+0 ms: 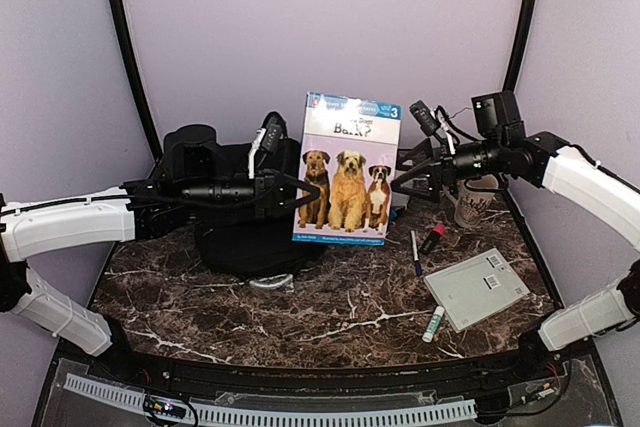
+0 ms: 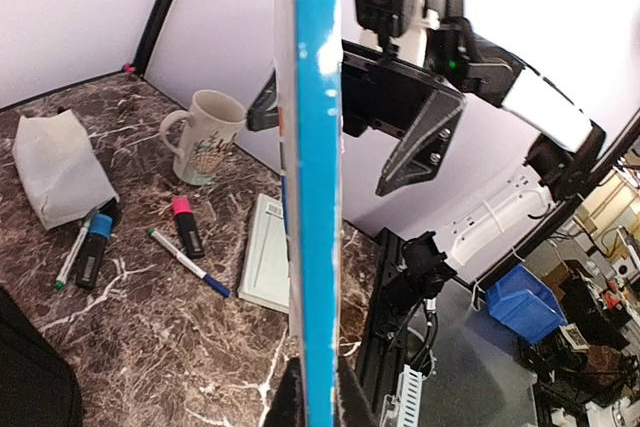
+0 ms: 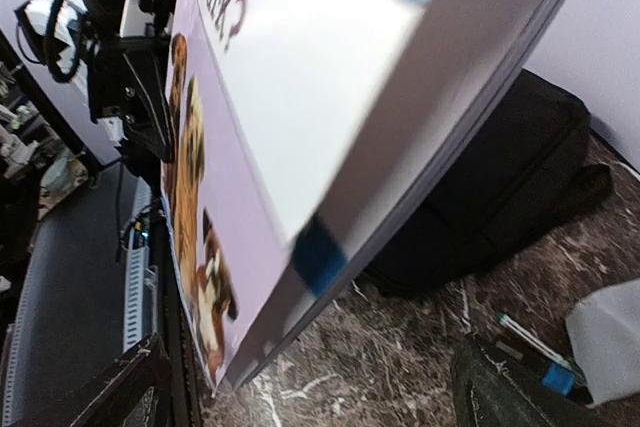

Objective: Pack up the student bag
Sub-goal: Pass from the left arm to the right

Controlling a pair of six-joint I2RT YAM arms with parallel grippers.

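Lying student bag point(image 1: 240, 242), loop handle point(image 1: 270, 282) nearward

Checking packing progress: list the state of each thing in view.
Thin dog-cover paperback book: held upright, off the table.
Left gripper: shut on the book.
Right gripper: open, astride the book's edge.
Large black fabric backpack: on the table, zip unclear.
White ceramic mug: upright.
Grey rectangular calculator: lying flat.

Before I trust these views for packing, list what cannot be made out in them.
- Top view: the book covers the right side of the student bag; whether its zip is open is hidden.
- Top view: the right arm hides the top of the mug.
- Left wrist view: the book's edge hides the grip of the left pincer; the corner crops the bag.
- Right wrist view: the cover is blurred and cropped; its title is incomplete.
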